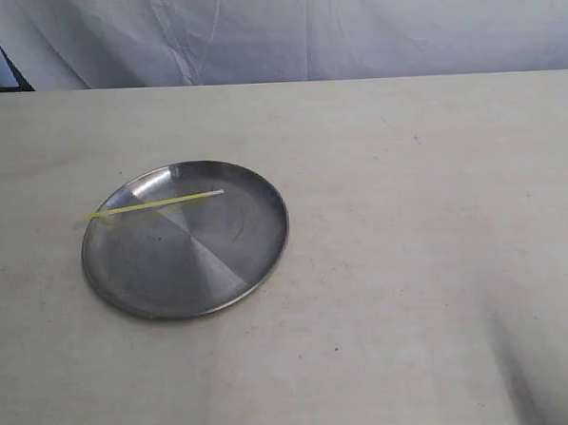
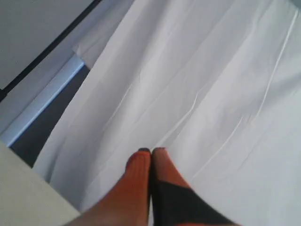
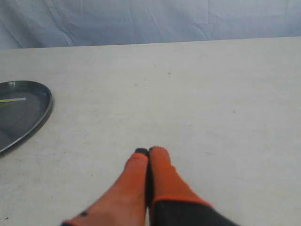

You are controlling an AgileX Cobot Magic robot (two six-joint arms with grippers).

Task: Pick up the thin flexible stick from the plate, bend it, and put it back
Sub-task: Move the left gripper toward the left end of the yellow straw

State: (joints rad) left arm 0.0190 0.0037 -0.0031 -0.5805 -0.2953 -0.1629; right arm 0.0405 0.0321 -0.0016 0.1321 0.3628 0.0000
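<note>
White cloth hangs behind the pale table. Both the left pincer and the right pincer are squeezed shut, holding nothing. Well away from the right pincer, the stick lies across the plate.

The left tool has its 2 orange fingers pressed flat together, the dark-capped tips meeting with no gap and nothing between them. 1 finger carries a black panel lower down. This tool is angled upward, away from the tabletop. The right tool is likewise closed and empty, its 2 orange fingers side by side, aimed low and forward over the tabletop.
</note>
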